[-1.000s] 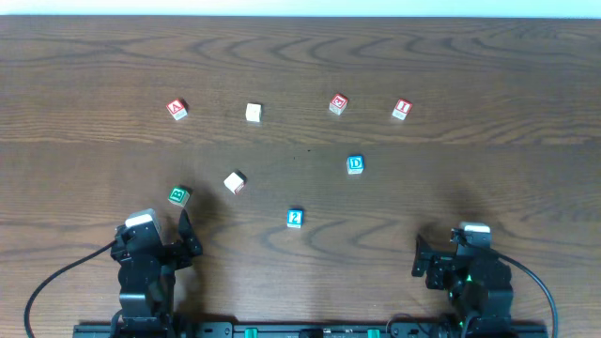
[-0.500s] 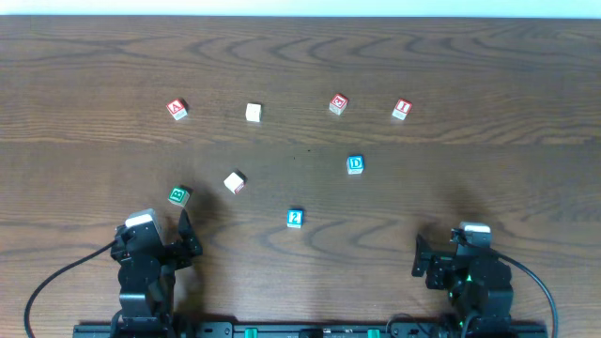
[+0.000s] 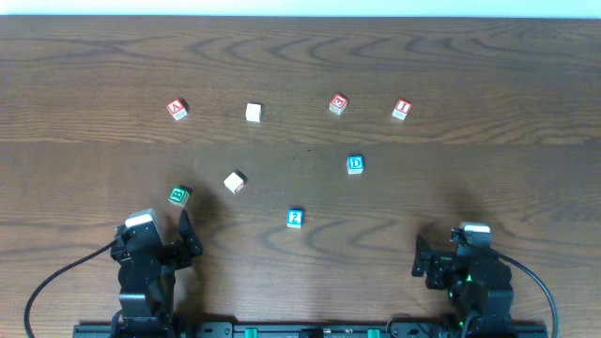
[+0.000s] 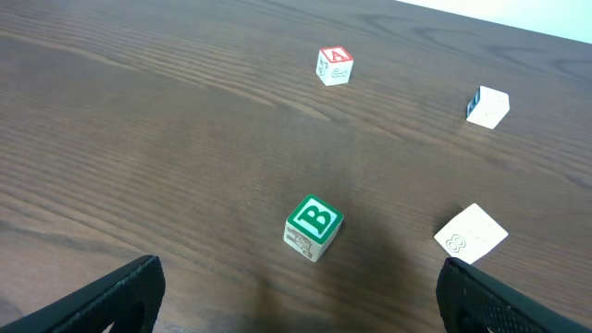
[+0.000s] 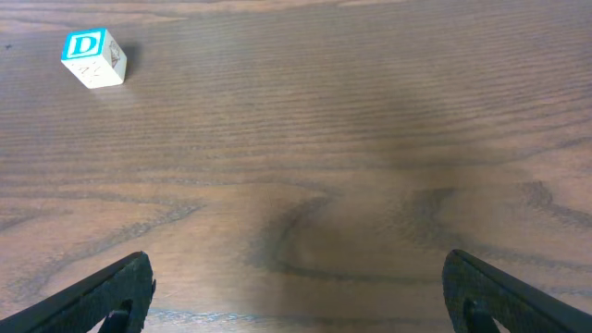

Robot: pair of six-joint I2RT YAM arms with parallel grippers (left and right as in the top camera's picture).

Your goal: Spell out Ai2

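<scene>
Overhead: A cube [image 3: 177,109] back-left, I cube [image 3: 402,109] back-right, 2 cube [image 3: 295,218] centre-front. Left tool [image 4: 301,301], right tool [image 5: 296,296] spread wide, empty.

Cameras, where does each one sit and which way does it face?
Overhead: above the table, looking down; left arm and right arm at bottom edge.
Left wrist: on left arm, facing forward at B and A; own fingers in lower corners.
Right wrist: on right arm, facing D; fingers likewise.
Shared: overhead shows B, A, D too.
</scene>
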